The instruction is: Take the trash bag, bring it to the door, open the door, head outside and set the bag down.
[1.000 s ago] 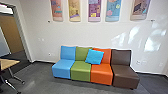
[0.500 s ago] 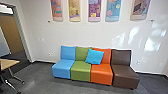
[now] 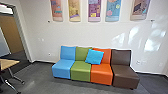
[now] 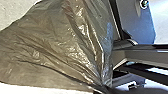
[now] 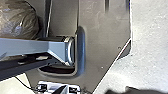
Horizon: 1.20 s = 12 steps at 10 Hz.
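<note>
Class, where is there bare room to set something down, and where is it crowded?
Floor shows between the table and the blue seat. The blue seat and the brown seat, beside the orange seat, could also take something. Crowded: the cushion leans where green seat meets orange.

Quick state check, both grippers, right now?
Left gripper: appears closed, holding the trash bag where its folds gather.
Right gripper: cannot tell whether open or closed.
</note>
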Tool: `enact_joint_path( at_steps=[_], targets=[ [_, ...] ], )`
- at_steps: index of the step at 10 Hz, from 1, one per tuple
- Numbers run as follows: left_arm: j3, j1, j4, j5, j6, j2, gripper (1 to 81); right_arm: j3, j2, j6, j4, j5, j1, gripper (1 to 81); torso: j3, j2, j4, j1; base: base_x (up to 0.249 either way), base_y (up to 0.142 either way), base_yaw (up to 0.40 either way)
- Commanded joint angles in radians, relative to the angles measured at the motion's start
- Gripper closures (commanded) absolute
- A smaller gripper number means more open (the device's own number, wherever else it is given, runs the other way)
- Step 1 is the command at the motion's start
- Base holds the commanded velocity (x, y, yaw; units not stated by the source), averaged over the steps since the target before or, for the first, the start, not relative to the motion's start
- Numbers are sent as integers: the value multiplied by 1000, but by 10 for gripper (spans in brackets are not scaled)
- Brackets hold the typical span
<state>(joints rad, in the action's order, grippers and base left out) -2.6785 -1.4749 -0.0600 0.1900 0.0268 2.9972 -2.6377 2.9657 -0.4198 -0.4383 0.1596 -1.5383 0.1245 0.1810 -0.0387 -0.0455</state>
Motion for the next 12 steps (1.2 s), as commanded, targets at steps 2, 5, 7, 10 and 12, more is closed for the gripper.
enact_joint_path(
  at_steps=[2, 5, 7, 10, 12],
  targets=[
    [0, 51, -3, 66, -2, -3, 811, 1, -2, 1, -6, 49, 40, 10, 0, 0, 0, 0, 0, 0, -164],
    [0, 51, -1, 66, -2, -3, 811, 1, 6, 3, -2, 23, 37, 10, 0, 0, 0, 0, 0, 0, -165],
    [0, 51, 0, 66, -2, -6, 811, 1, 23, 4, 3, 21, 33, 10, 0, 0, 0, 1, 0, 0, -165],
    [0, 51, -1, 66, -2, -6, 811, -13, 49, 67, 56, -37, 13, 10, 0, 0, 0, 1, 0, 0, -165],
    [0, 51, 2, 66, -2, -7, 811, -105, 89, 275, 265, -40, 13, 10, 0, 0, 0, 1, 0, 0, -164]
  ],
)
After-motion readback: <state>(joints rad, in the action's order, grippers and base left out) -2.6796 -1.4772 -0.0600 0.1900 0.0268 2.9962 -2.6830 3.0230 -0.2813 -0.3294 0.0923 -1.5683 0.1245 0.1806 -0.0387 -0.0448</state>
